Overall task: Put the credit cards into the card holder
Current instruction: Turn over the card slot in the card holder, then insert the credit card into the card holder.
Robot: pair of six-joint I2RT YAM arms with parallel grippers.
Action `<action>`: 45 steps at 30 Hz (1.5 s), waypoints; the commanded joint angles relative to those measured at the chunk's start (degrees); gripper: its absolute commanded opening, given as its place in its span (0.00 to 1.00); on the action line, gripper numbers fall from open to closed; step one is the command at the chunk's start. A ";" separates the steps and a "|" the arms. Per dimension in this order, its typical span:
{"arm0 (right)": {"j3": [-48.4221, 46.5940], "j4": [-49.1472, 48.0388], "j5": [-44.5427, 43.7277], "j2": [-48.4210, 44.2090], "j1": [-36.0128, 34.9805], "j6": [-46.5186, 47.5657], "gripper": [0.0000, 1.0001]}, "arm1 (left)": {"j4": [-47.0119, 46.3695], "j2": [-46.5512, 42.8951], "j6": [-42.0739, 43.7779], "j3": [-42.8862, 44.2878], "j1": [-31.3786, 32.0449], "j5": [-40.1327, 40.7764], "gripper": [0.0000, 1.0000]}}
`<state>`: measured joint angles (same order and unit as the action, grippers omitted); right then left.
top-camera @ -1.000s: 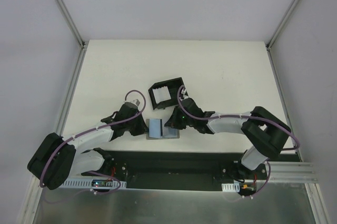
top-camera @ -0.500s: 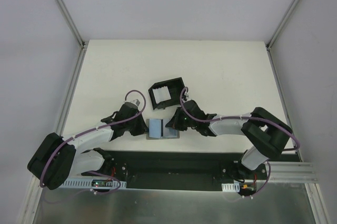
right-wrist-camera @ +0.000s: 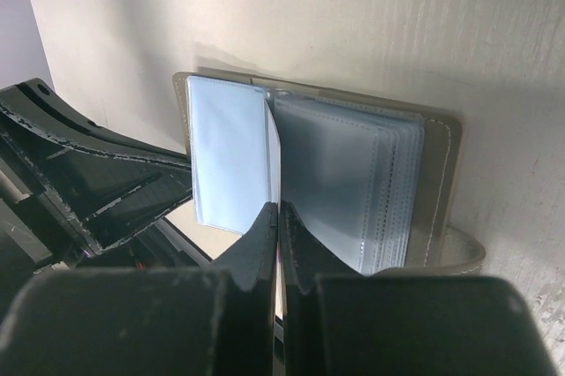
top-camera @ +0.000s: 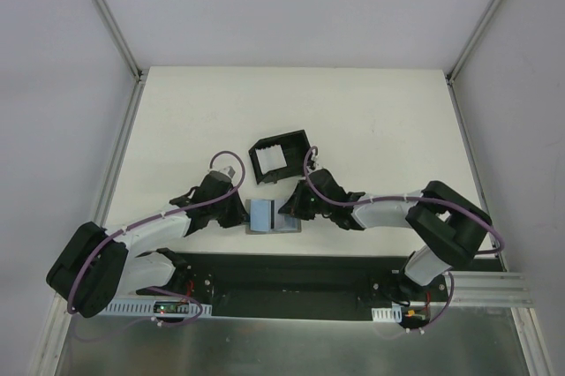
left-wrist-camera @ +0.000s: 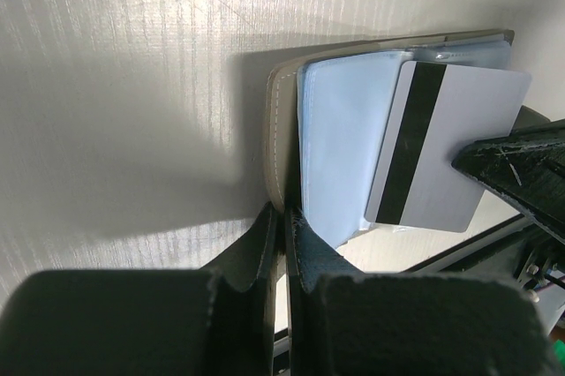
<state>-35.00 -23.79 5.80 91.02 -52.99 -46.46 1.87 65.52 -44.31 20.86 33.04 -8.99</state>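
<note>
Credit card (left-wrist-camera: 446, 142), corner behind right end effector (right-wrist-camera: 277, 214)

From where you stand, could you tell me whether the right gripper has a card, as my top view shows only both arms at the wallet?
Observer: Yes, the right wrist view shows the right gripper shut on a card seen edge-on.
Operator: Thanks, and the left gripper?
Observer: The left wrist view shows the left gripper shut on the grey wallet by its cover edge.
Operator: What does the card look like?
Observer: Its pale face with a black stripe shows there, overlapping the clear sleeves.
</note>
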 commanded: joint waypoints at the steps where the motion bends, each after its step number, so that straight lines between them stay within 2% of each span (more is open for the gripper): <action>1: 1.69 0.50 -3.16 -2.86 0.26 -0.82 0.00 | 6.74 1.98 2.04 -1.35 0.36 2.23 0.00; 5: 0.21 4.18 -3.35 -3.75 0.52 1.19 0.00 | 6.74 1.72 1.69 -1.61 0.36 2.14 0.00; 11: -0.33 0.16 -0.71 0.03 -0.09 0.23 0.00 | 6.74 2.07 1.95 -1.18 0.36 2.14 0.00; 27: -2.09 -0.64 3.08 2.50 -0.71 -1.62 0.00 | 6.74 2.60 2.04 -1.09 0.36 2.23 0.00; 41: -5.16 3.75 4.83 6.89 -0.71 -0.56 0.00 | 6.74 2.95 2.30 -1.09 0.36 2.31 0.00; 45: -8.32 8.05 5.53 8.46 -0.97 0.84 0.00 | 6.66 2.95 2.13 -1.09 0.36 2.49 0.00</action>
<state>-39.99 -21.98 9.91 96.75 -53.08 -47.33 1.96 66.26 -44.23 21.39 33.04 -9.17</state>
